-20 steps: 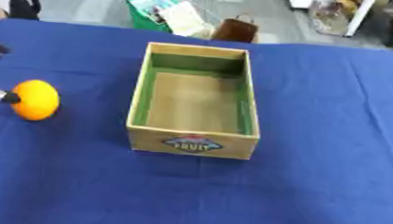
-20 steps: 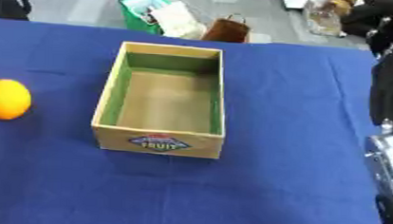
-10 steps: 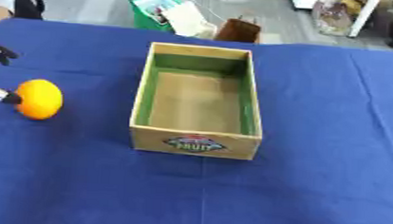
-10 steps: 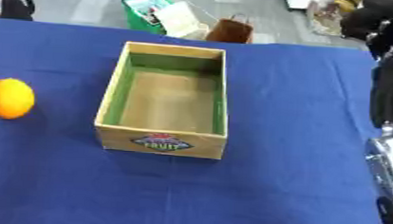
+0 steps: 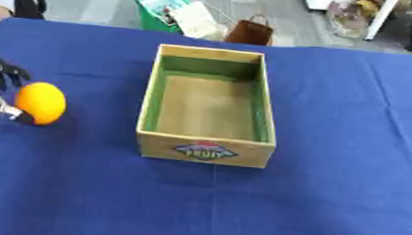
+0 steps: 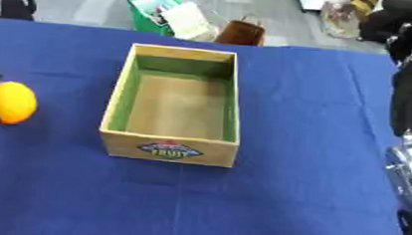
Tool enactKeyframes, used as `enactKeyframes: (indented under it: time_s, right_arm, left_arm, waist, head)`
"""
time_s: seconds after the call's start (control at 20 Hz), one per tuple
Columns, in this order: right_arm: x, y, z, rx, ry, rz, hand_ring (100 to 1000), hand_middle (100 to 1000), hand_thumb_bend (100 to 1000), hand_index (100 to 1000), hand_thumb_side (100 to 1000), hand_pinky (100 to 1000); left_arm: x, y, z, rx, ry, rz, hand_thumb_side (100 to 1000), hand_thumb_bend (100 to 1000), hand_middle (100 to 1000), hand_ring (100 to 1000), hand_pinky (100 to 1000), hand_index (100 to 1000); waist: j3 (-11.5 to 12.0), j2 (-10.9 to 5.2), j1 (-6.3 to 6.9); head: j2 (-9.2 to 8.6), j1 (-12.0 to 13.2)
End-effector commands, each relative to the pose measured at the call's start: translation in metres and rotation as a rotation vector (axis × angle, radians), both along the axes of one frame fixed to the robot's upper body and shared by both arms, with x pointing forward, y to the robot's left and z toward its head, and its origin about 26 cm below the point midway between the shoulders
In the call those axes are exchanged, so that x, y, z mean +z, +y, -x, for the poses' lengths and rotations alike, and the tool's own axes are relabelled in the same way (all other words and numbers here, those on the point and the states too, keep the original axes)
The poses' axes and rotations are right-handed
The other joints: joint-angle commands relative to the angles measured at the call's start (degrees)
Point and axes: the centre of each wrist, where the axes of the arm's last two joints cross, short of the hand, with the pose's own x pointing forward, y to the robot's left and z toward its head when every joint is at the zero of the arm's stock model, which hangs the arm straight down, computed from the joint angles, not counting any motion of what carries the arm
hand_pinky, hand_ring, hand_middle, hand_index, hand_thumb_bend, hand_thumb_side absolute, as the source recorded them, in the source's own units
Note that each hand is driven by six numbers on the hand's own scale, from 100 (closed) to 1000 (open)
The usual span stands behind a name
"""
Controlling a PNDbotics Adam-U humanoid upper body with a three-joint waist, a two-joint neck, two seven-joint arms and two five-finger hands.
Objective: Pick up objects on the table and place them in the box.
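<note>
We see the left robot hand open beside the orange on the bench, presumably to lift it; the empty box sits well to its right.

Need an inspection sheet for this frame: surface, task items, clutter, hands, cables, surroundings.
Surface: table covered in blue cloth, flat.
Job's things: orange fruit at the left edge, outside the box; wooden box with green inner walls at centre, nothing inside, fruit label on the near wall.
Clutter: nothing seen on the cloth.
Hands: left hand at the left edge, fingers open at the fruit's left side; right hand not identifiable, only the black and silver right arm shows at the right edge.
Cables: nothing seen.
Surroundings: green basket and brown bag on the floor beyond the table.
</note>
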Motion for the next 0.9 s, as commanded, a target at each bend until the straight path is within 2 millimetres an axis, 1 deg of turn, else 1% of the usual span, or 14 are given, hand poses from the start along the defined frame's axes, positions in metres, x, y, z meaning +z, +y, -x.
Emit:
enactKeyframes:
  time_s: [0.05, 0.15, 0.2, 0.25, 0.3, 0.45, 0.5, 0.6, 0.65, 0.7, 0.75, 0.8, 0.85, 0.9]
  right_arm:
    - [0.006, -0.001, 0.002, 0.001, -0.021, 0.012, 663, 601, 100, 732, 1000, 707]
    - [0.006, -0.001, 0.002, 0.001, -0.02, 0.011, 663, 601, 100, 732, 1000, 707]
    - [0.006, -0.001, 0.002, 0.001, -0.019, 0.01, 663, 601, 100, 733, 1000, 707]
    - [0.006, 0.0, 0.002, 0.001, -0.019, 0.01, 664, 601, 100, 733, 1000, 707]
    - [0.005, -0.001, 0.002, 0.0, -0.018, 0.009, 664, 601, 100, 733, 1000, 707]
    - [0.005, -0.001, 0.003, -0.002, -0.016, 0.007, 665, 601, 100, 733, 1000, 708]
    - [0.004, -0.001, 0.003, -0.003, -0.015, 0.006, 665, 601, 100, 733, 1000, 708]
    - [0.004, -0.001, 0.003, -0.005, -0.014, 0.004, 665, 601, 100, 733, 1000, 708]
    - [0.004, -0.001, 0.003, -0.006, -0.014, 0.004, 665, 601, 100, 733, 1000, 708]
    - [0.004, -0.001, 0.003, -0.007, -0.014, 0.003, 665, 602, 100, 733, 1000, 708]
    - [0.004, -0.001, 0.003, -0.008, -0.014, 0.002, 666, 602, 100, 733, 1000, 708]
    - [0.004, -0.002, 0.003, -0.009, -0.013, 0.001, 666, 602, 100, 733, 1000, 708]
    - [0.004, -0.002, 0.003, -0.01, -0.013, 0.001, 666, 602, 100, 733, 1000, 708]
    - [0.004, -0.002, 0.003, -0.011, -0.013, 0.0, 666, 601, 100, 733, 1000, 708]
  left_arm:
    - [0.011, 0.001, -0.001, 0.028, -0.054, -0.027, 673, 693, 802, 788, 711, 981]
    - [0.006, -0.001, -0.003, 0.037, -0.071, -0.035, 674, 680, 788, 780, 697, 964]
    - [0.004, -0.002, -0.004, 0.042, -0.084, -0.041, 678, 670, 774, 770, 683, 944]
    - [0.002, -0.003, -0.004, 0.045, -0.097, -0.046, 692, 632, 746, 752, 656, 904]
    - [0.002, -0.004, -0.005, 0.049, -0.12, -0.045, 694, 630, 730, 742, 644, 883]
    - [-0.001, -0.005, -0.005, 0.064, -0.185, -0.037, 657, 531, 655, 688, 582, 785]
    - [-0.002, -0.005, -0.006, 0.067, -0.204, -0.031, 633, 476, 625, 666, 563, 755]
    - [-0.004, -0.006, -0.006, 0.072, -0.231, -0.013, 554, 385, 587, 628, 532, 714]
    - [-0.005, -0.006, -0.007, 0.073, -0.236, 0.001, 542, 376, 585, 625, 529, 712]
    - [-0.006, -0.007, -0.007, 0.072, -0.237, 0.017, 388, 324, 571, 608, 509, 698]
    - [-0.007, -0.006, -0.007, 0.071, -0.235, 0.034, 290, 287, 559, 597, 499, 683]
    - [-0.007, -0.006, -0.007, 0.071, -0.234, 0.05, 182, 179, 550, 583, 487, 669]
    - [-0.007, -0.006, -0.007, 0.072, -0.232, 0.067, 182, 179, 550, 583, 487, 669]
    - [-0.007, -0.006, -0.007, 0.072, -0.234, 0.08, 100, 100, 546, 564, 473, 659]
  waist:
    - [-0.1, -0.94, 0.19]
    - [-0.2, -0.88, 0.18]
    - [-0.3, -0.85, 0.17]
    - [-0.3, -0.83, 0.16]
    - [-0.4, -0.8, 0.16]
    - [-0.4, -0.74, 0.19]
    - [-0.4, -0.73, 0.19]
    - [-0.5, -0.73, 0.18]
    - [-0.5, -0.73, 0.17]
    - [-0.5, -0.75, 0.16]
    - [-0.5, -0.76, 0.16]
    - [-0.5, -0.78, 0.15]
    - [-0.5, -0.79, 0.15]
    - [-0.5, -0.81, 0.14]
  head:
    - [-0.5, 0.3]
    - [-0.46, 0.3]
    - [-0.42, 0.3]
    - [-0.4, 0.4]
    - [-0.35, 0.4]
    - [-0.22, 0.5]
    - [-0.18, 0.5]
    - [-0.17, 0.5]
    - [-0.15, 0.5]
    - [-0.13, 0.5]
    - [-0.12, 0.5]
    - [-0.11, 0.5]
    - [-0.11, 0.5]
    - [-0.07, 0.4]
